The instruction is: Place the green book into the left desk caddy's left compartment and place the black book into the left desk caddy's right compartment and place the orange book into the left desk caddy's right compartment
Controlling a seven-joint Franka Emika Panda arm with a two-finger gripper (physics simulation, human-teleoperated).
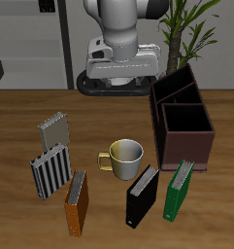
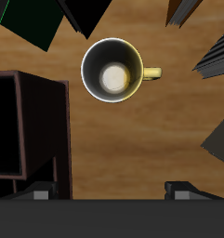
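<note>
your tool (image 2: pixel 112 192) hangs above the bench (image 1: pixel 21 126) with nothing between its fingers; the two fingertips (image 2: pixel 41 194) stand well apart at the edge of the wrist view.

straight below it sits the mug (image 2: pixel 112 71), pale with a yellowish rim and a handle, upright, and nothing shows inside it but its light floor. from the front the mug (image 1: pixel 123 156) stands near the middle of the bench.

beside the mug is the left desk caddy (image 1: pixel 181 122), a dark maroon box with inner dividers, its taller end farther back. every section you can see looks bare; the right compartment (image 1: pixel 187 146), the squarish one at the low-walled end nearest the front, holds no book.

all three books lie on the bench outside the caddy, toward the front edge. the green book (image 1: pixel 177 192) lies just in front of the caddy's low end. the black book (image 1: pixel 141 195) lies next to it, in front of the mug. the orange book (image 1: pixel 77 203) lies further along. a striped book and a plain grey book lie behind the orange one.
</note>
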